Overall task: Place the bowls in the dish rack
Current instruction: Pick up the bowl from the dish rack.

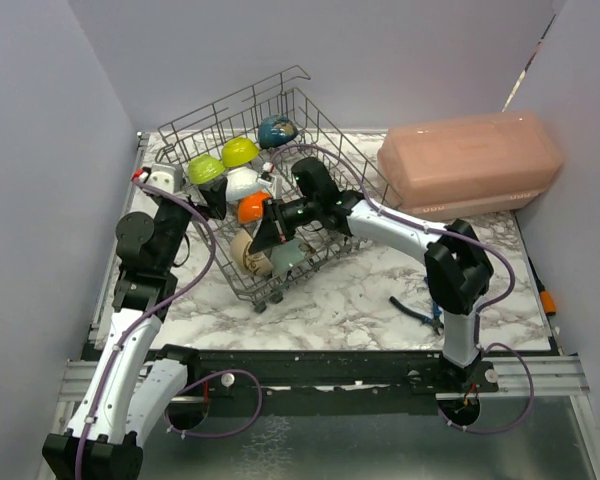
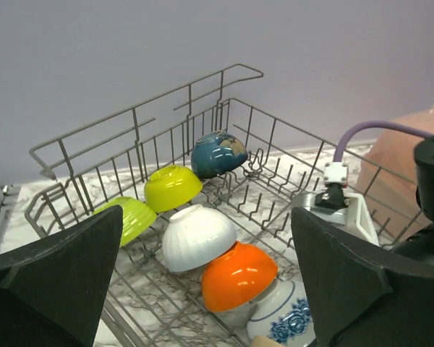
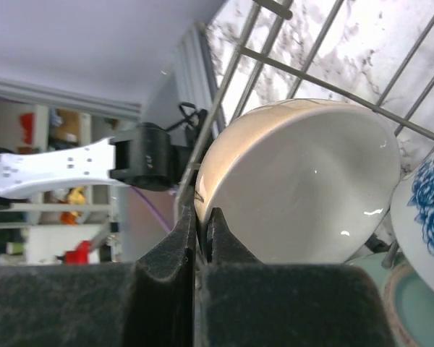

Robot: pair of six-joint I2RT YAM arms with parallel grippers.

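Since the left hand (image 1: pixel 212 197) hangs over the left end of the dish rack (image 1: pixel 332 140) with its fingers wide apart and nothing between them, the grip in play belongs to the other arm. Below it the bowls lie in the rack, mouths turned down or sideways: a lime bowl (image 2: pixel 123 217), a yellow-green bowl (image 2: pixel 172 186), a white ribbed bowl (image 2: pixel 197 237), the dark blue bowl (image 2: pixel 217 153) farther back, an orange bowl (image 2: pixel 239 275) and a blue-patterned bowl (image 2: pixel 278 318) at the near end.

Farther right, the right hand (image 3: pixel 200 217) has its fingers pressed together on the thin rim of a beige bowl (image 3: pixel 296 181), one inside the lip and one outside. That bowl stands on edge against the rack's wires.

These bowls look glazed and rigid — probably light, slick under the pads and liable to chip against wire or each other. The rim looks like the only place narrow enough to pinch, and a pinch there would let the bowl swing, so I would judge that slow moves suit it.

Much is hidden. The beige bowl's foot is out of sight, so whether it sits between tines cannot be told. A pale teal bowl (image 1: pixel 288 258) is cut off at the wrist view's corner. On the marble surface (image 1: pixel 360 290), a small dark object (image 1: pixel 415 310) near the right arm looks like a pair of pliers or wire cutters.
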